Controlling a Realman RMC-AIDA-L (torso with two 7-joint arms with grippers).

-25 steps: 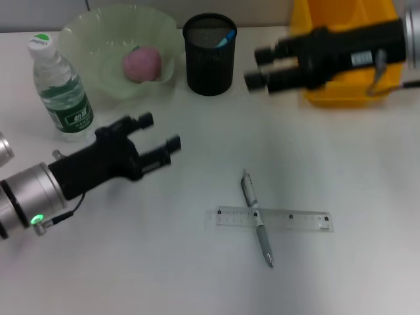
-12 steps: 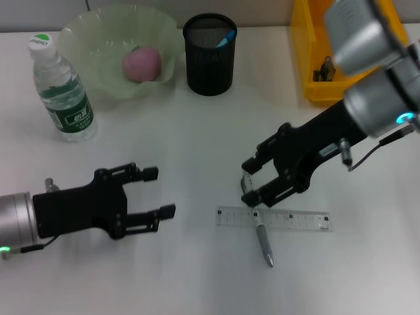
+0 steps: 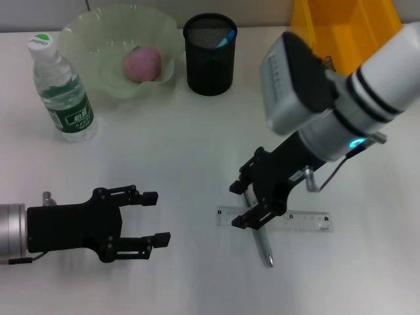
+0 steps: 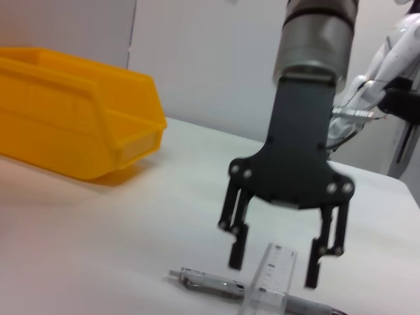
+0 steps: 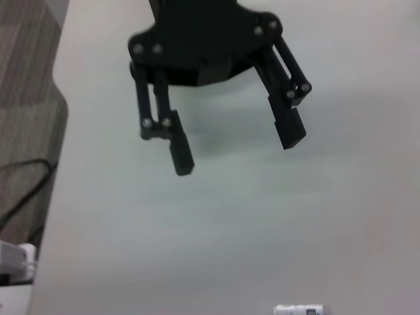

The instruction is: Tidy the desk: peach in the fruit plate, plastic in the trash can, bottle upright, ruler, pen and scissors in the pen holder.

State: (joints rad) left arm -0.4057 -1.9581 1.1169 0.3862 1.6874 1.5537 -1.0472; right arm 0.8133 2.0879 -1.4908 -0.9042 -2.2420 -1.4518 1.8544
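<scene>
Head view: desk's half tidy
Right gripper: fingers spread wide, hovering right over the pen where it crosses the ruler
Left gripper: fingers apart too, holding nothing, low at the near left
Peach: sitting in the fruit plate
Bottle: upright beside the plate
Pen holder: back centre, blue tip poking out

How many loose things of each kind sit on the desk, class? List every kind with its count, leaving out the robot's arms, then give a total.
Water bottle: 1
Fruit plate: 1
Peach: 1
Pen holder: 1
Yellow bin: 1
Pen: 1
Ruler: 1
Blue-tipped item in the pen holder: 1
Small dark item in the yellow bin: 1
Total: 9
</scene>
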